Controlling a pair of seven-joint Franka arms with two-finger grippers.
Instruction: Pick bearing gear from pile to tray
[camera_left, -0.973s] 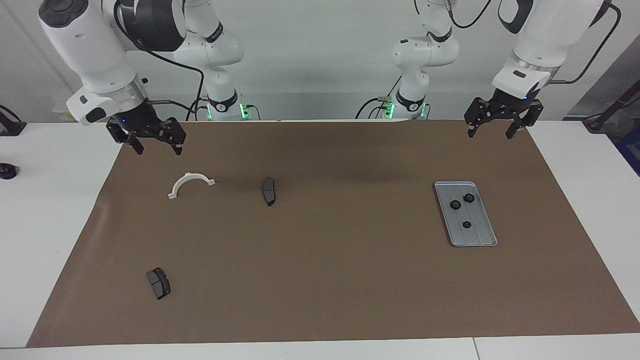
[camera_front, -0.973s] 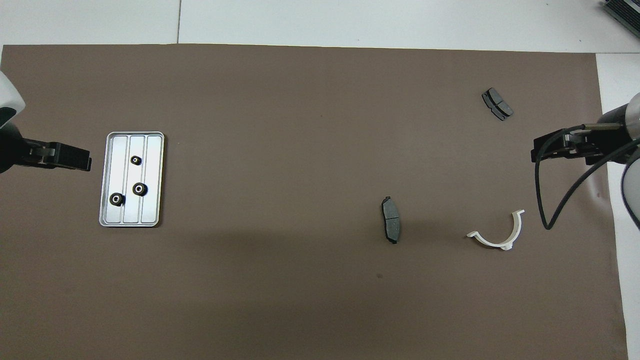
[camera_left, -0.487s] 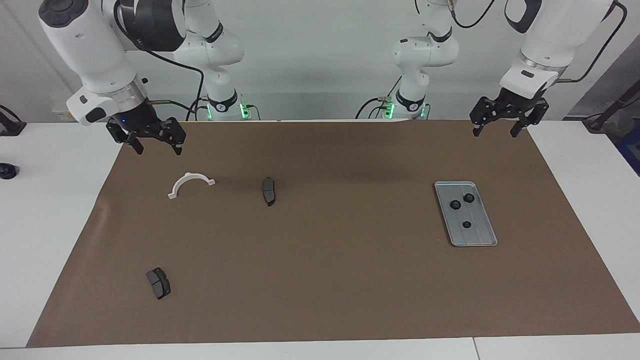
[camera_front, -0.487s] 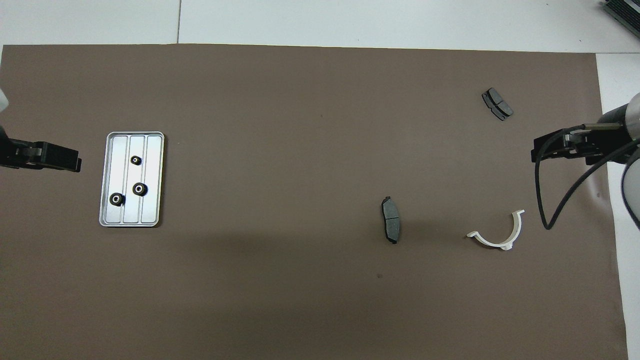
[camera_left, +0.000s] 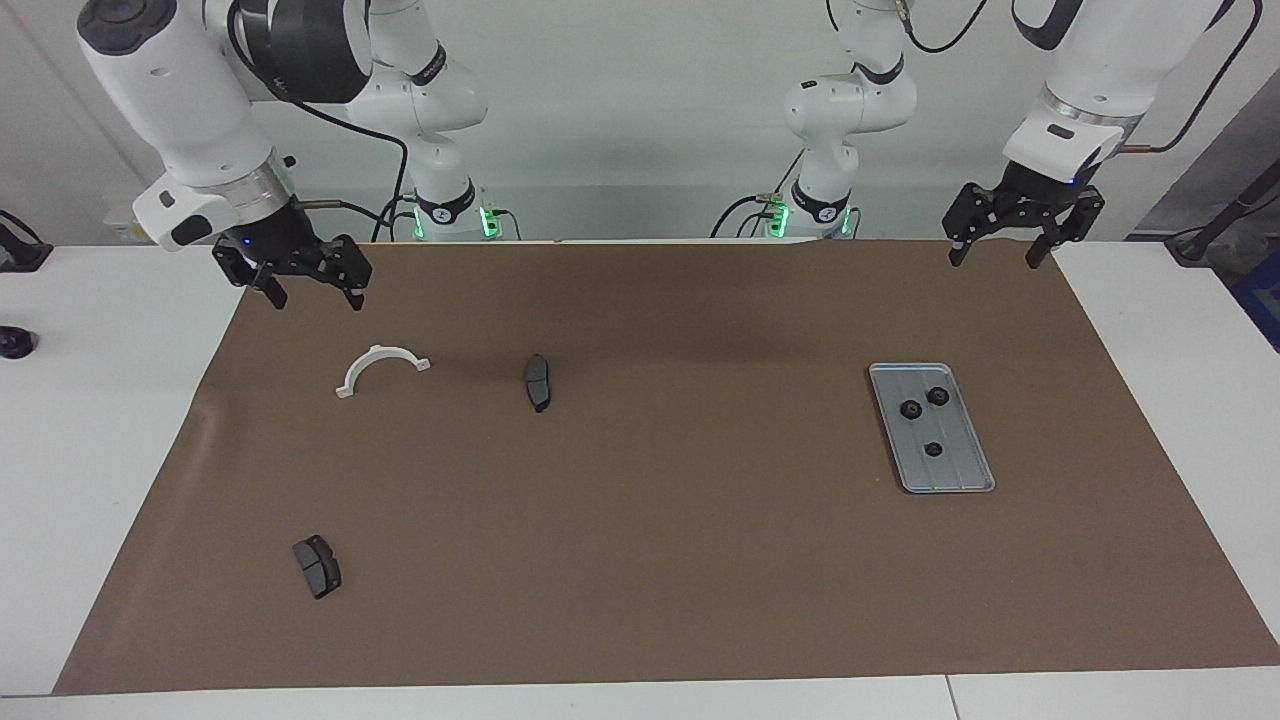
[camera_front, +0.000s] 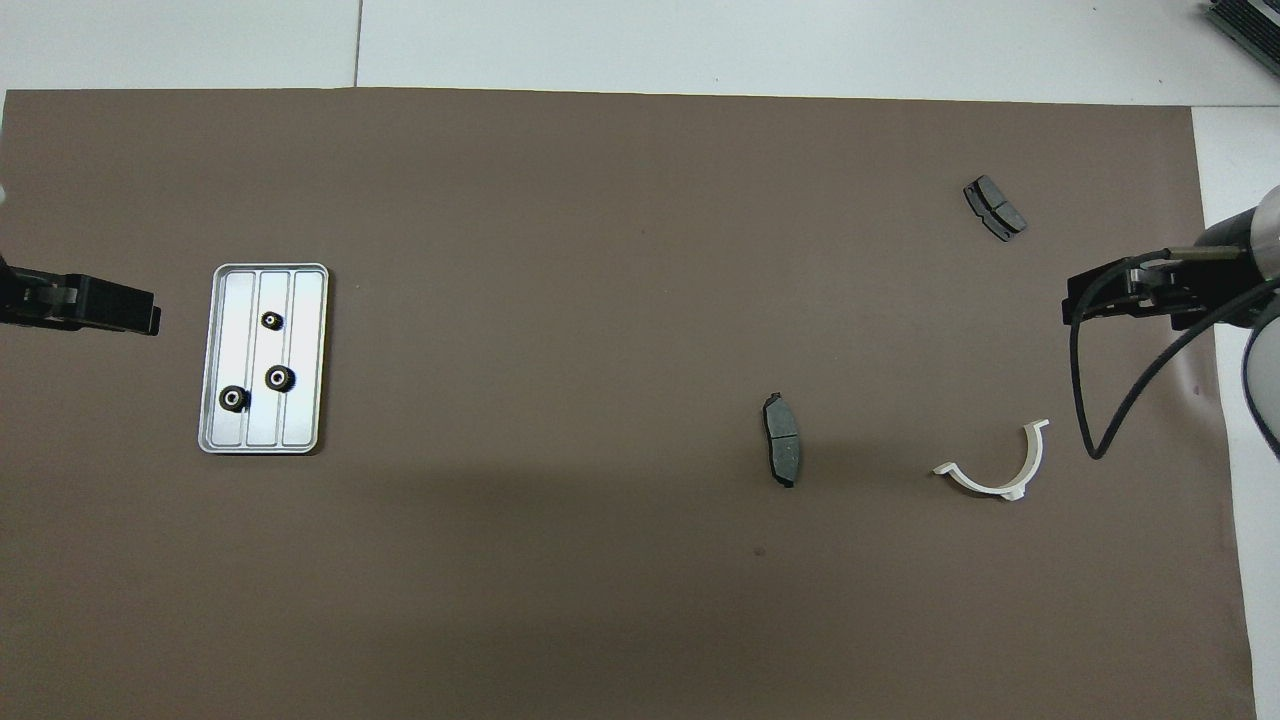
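The silver tray (camera_left: 962, 472) (camera_front: 301, 410) lies on the brown mat toward the left arm's end. Three black bearing gears (camera_left: 910, 410) (camera_front: 280, 378) rest in it, apart from each other. A dark grey curved pad (camera_left: 538, 382) (camera_front: 782, 452) shows, near the mat's middle toward the right arm's end. My left gripper (camera_left: 993, 260) (camera_front: 140, 310) hangs open and empty over the mat's corner at the left arm's end, clear of the tray. My right gripper (camera_left: 318, 300) (camera_front: 1075, 300) waits open and empty over the mat's edge at the right arm's end.
A white half-ring bracket (camera_left: 380, 368) (camera_front: 1000, 470) lies under the right gripper's side of the mat. A second dark grey pad (camera_left: 317, 566) (camera_front: 995, 208) sits farther from the robots at that end. A black cable (camera_front: 1110, 420) loops off the right arm.
My left gripper has risen a little and drawn away from the tray toward the left arm's end. The right arm and the parts have not moved.
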